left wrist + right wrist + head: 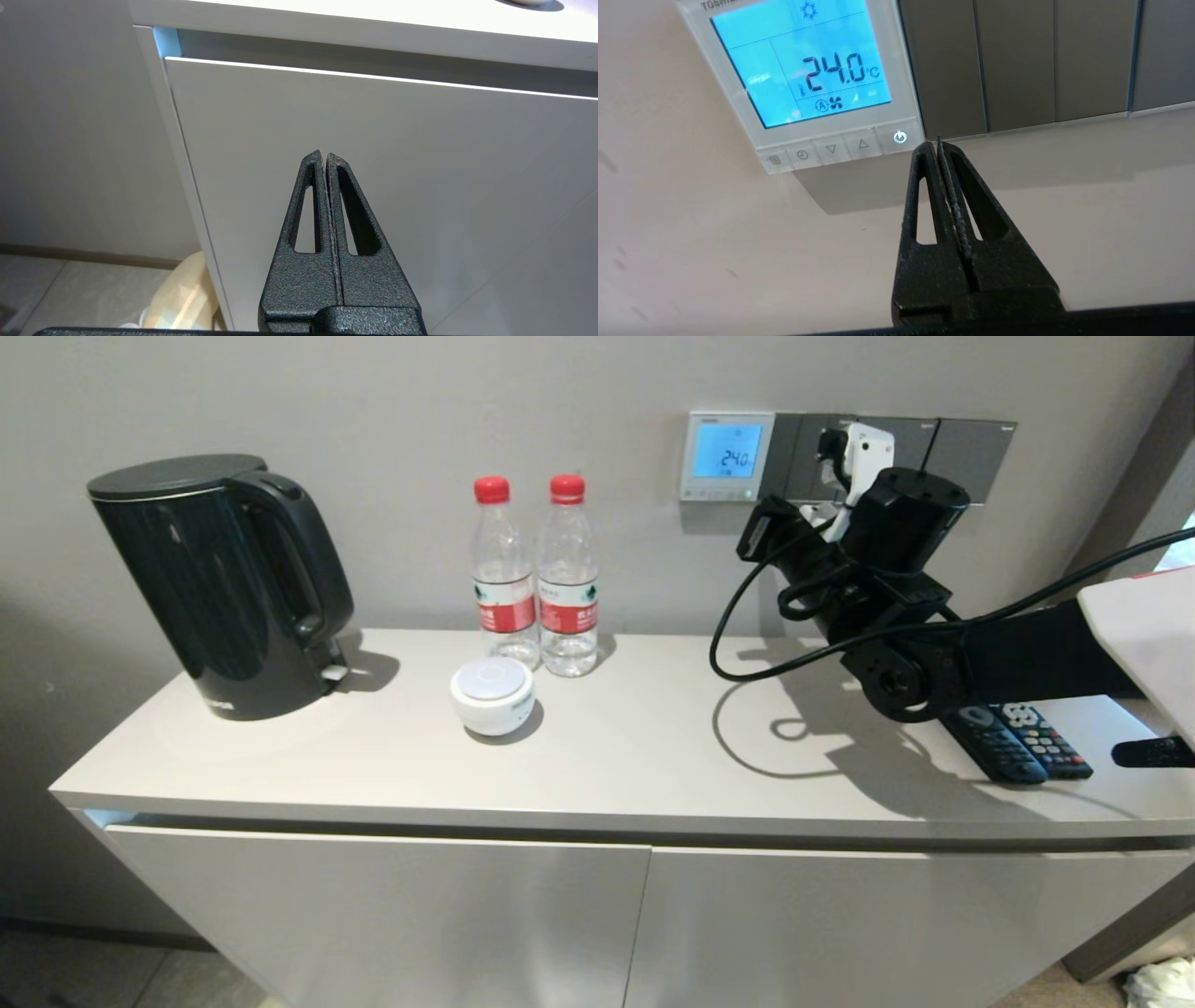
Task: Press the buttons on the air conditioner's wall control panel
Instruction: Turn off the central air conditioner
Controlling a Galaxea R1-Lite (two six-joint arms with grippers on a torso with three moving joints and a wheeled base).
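The air conditioner's wall control panel [727,456] is a white-framed thermostat with a lit blue screen reading 24.0; it also shows in the right wrist view [803,70]. The buttons [831,149] form a pale row along its lower edge [717,493], and the power key [899,137] at the end glows. My right gripper [934,142] is shut and empty. Its tips sit just beside and below the power key, near the panel's lower corner [758,527]. My left gripper [324,156] is shut and empty, low in front of the cabinet door.
Dark grey switch plates [971,448] adjoin the panel. On the cabinet top [644,747] stand a black kettle [224,583], two water bottles [537,579], a small white round device [492,695] and two remotes [1018,742]. A black cable [738,644] loops under the right arm.
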